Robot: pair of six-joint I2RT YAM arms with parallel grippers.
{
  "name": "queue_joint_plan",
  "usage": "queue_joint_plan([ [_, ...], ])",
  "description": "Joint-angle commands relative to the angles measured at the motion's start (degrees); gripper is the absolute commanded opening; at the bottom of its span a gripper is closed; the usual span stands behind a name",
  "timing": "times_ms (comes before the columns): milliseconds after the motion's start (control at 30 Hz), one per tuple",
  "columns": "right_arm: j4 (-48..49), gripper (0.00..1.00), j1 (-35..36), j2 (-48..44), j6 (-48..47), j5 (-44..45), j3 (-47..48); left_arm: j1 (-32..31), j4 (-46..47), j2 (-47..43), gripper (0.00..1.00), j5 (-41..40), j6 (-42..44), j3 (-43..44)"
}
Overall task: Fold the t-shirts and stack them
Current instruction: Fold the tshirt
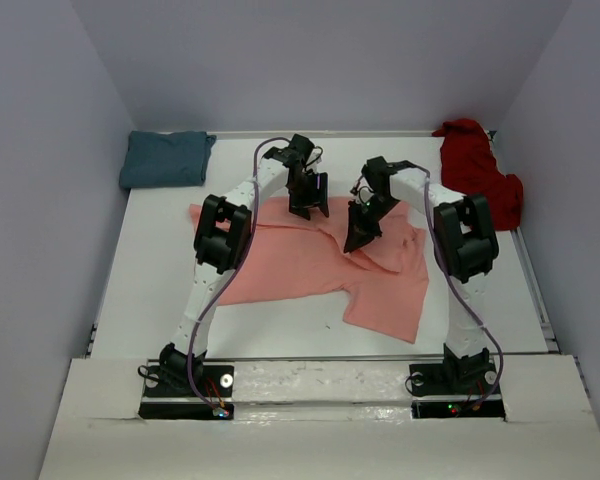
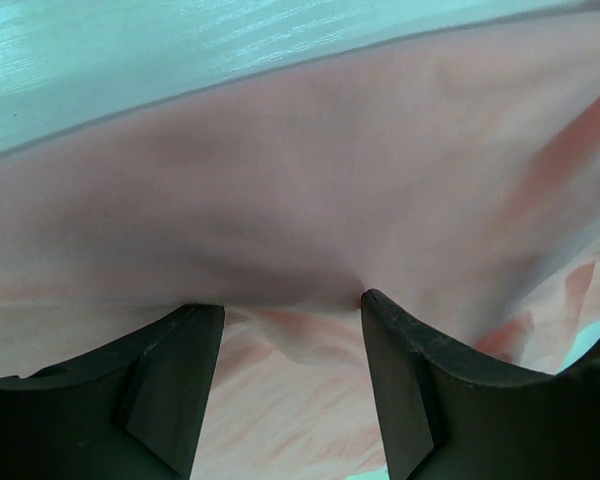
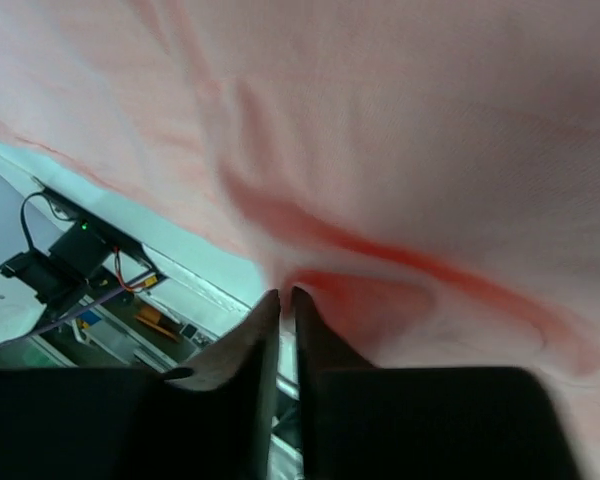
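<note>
Salmon-pink shirt (image 1: 300, 268) spread mid-worktop (image 1: 160, 295). Right fingers (image 3: 280, 300) letting go of its fabric, raised; left fingers (image 1: 308, 208) released over far edge, ready. Teal shirt (image 1: 165, 158) folded far-left corner; dark red shirt (image 1: 477, 165) heaped far-right.

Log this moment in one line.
left gripper: open over pink t-shirt; right gripper: opening over pink t-shirt; teal t-shirt: folded, far left; dark red t-shirt: crumpled, far right

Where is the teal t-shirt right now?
In the top view, the teal t-shirt lies folded in the far left corner of the table, apart from the salmon-pink t-shirt spread mid-table.
</note>
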Motion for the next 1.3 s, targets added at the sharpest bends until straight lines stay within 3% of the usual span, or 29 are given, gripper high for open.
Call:
queue_joint_plan([
  [0,-3.53,0.22,1.56,-1.61,0.66,-2.13,0.36,-0.25,-2.04,2.52,0.7,-0.75,0.66,0.26],
  [33,-3.53,0.43,1.56,-1.78,0.4,-1.78,0.53,-0.25,-2.04,2.52,0.7,-0.75,0.58,0.26],
  [100,-3.97,0.62,1.56,-2.13,0.39,-0.64,1.84,-0.33,-2.13,2.52,0.7,-0.75,0.66,0.26],
  [200,-5.11,0.66,1.56,-1.61,-0.31,0.16,4.13,-0.34,-2.13,2.52,0.7,-0.84,0.58,0.26],
  [367,-5.73,0.66,1.56,-0.73,-0.66,3.05,10.18,-0.25,-2.31,2.26,0.7,-0.84,0.58,0.26],
  [567,-5.03,0.65,-3.35,0.59,-0.57,7.0,17.58,-0.16,-2.66,1.2,0.7,-1.8,0.84,-0.27],
  [833,4.01,0.57,-13.37,0.41,1.01,11.14,16.97,0.72,-2.04,-1.44,0.7,-2.33,0.05,0.52],
  [1267,4.56,0.56,-15.84,9.12,0.66,14.57,27.61,2.48,-2.31,-3.81,0.7,-3.39,0.49,-0.44],
])
